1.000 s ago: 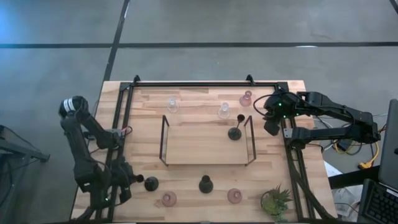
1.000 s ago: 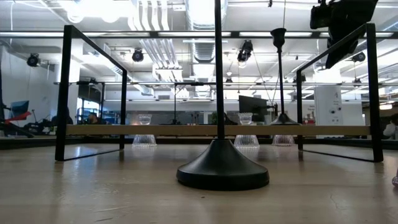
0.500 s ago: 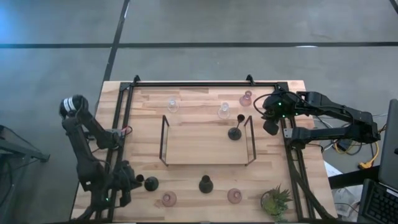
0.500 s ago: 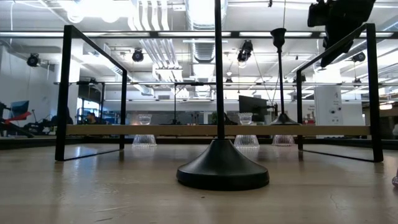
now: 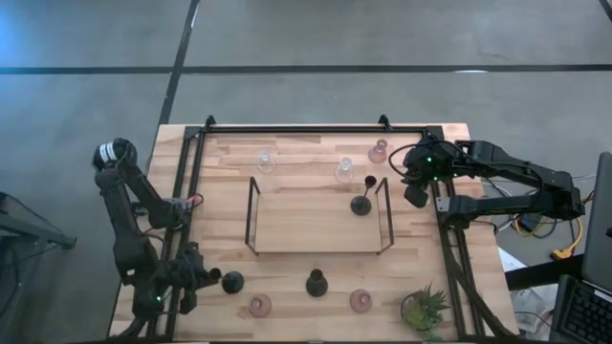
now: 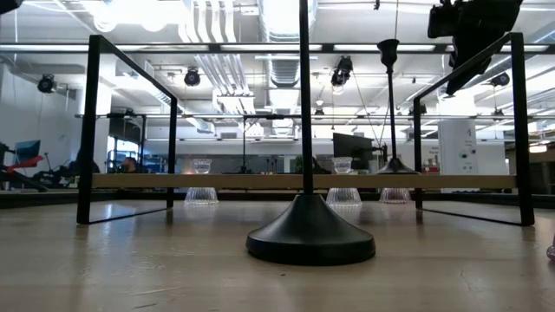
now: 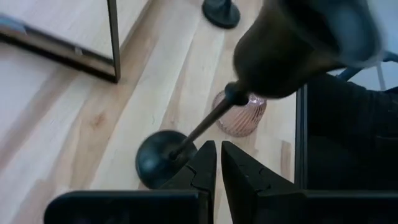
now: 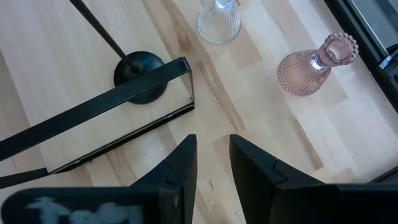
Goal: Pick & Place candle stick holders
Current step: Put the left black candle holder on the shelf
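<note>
Candle holder: black metal holder with round base and thin stem (image 7: 163,163) is standing just beside the left gripper (image 7: 217,171); not gripped
Left gripper: fingers are pressing together, empty; needing to spread round the stem
Right gripper (image 8: 211,168): is hovering parted, holding nothing, just past the right end of the black wire rack (image 8: 93,106)

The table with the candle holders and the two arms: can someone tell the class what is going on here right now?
Two robot arms are sorting candle stick holders around a black wire rack. The left gripper, fingers shut and holding nothing, sits right beside a black holder at the table's near-left edge. The right gripper hovers empty past the rack's right end, near a pink glass holder. One black holder stands on the rack; clear and pink glass holders wait on the table.
</note>
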Robot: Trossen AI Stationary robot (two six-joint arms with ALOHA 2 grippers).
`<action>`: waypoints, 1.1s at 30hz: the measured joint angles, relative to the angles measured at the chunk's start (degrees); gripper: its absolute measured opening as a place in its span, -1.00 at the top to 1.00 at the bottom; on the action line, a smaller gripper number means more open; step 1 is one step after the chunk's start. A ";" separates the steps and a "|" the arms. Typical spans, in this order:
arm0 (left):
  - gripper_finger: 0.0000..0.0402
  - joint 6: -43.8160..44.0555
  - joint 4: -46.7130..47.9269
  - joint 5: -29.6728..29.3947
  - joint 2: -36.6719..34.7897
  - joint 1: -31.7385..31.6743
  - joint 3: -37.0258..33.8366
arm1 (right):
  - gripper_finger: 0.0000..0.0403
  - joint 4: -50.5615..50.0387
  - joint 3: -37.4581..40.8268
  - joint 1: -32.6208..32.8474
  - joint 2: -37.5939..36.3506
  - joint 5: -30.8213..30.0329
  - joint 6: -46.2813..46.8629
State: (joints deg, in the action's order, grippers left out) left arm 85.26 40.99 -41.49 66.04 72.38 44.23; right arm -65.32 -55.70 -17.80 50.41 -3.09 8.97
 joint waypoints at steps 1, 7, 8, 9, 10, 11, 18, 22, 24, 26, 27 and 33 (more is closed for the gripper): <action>0.86 -0.39 -0.01 -0.22 -0.06 -0.05 -0.02 | 0.55 0.00 0.00 0.00 0.00 0.00 -0.01; 0.86 -0.72 2.90 -0.83 0.19 -0.15 -0.36 | 0.58 0.11 0.00 0.00 0.00 0.00 -0.02; 0.84 -0.60 3.42 -0.85 0.35 -0.15 -0.39 | 0.60 0.11 0.00 0.00 0.00 0.00 -0.02; 0.82 -0.52 3.89 -0.88 0.49 -0.15 -0.39 | 0.61 0.11 0.00 0.00 0.00 0.00 -0.02; 0.79 -0.51 4.11 -0.97 0.64 -0.15 -0.40 | 0.62 0.13 0.00 0.00 0.00 0.00 -0.02; 0.76 -0.52 4.09 -1.13 0.78 -0.16 -0.42 | 0.63 0.13 0.00 0.00 0.00 0.00 -0.02; 0.43 -1.10 4.57 -3.62 1.01 -0.30 -0.44 | 0.68 0.13 0.00 0.00 0.00 0.00 -0.01; 0.35 -1.73 3.91 -3.63 1.01 -0.30 -0.44 | 0.68 0.13 0.00 0.00 0.00 0.00 -0.01; 0.34 -2.82 3.67 -3.89 1.01 -0.30 -0.44 | 0.67 0.13 0.00 0.00 0.00 0.00 -0.02; 0.34 -3.19 3.01 -4.43 1.01 -0.28 -0.44 | 0.66 0.13 0.00 0.00 0.00 0.00 0.00; 0.34 -3.22 2.81 -4.49 1.01 -0.28 -0.44 | 0.65 0.13 0.00 0.00 0.00 0.00 -0.02; 0.34 -4.35 0.98 -4.60 1.01 -0.30 -0.44 | 0.59 0.13 0.00 0.00 0.00 0.00 -0.02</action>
State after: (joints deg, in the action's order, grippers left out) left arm 80.91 41.98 -46.09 67.05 72.07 43.79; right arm -65.19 -55.70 -17.80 50.41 -3.09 8.95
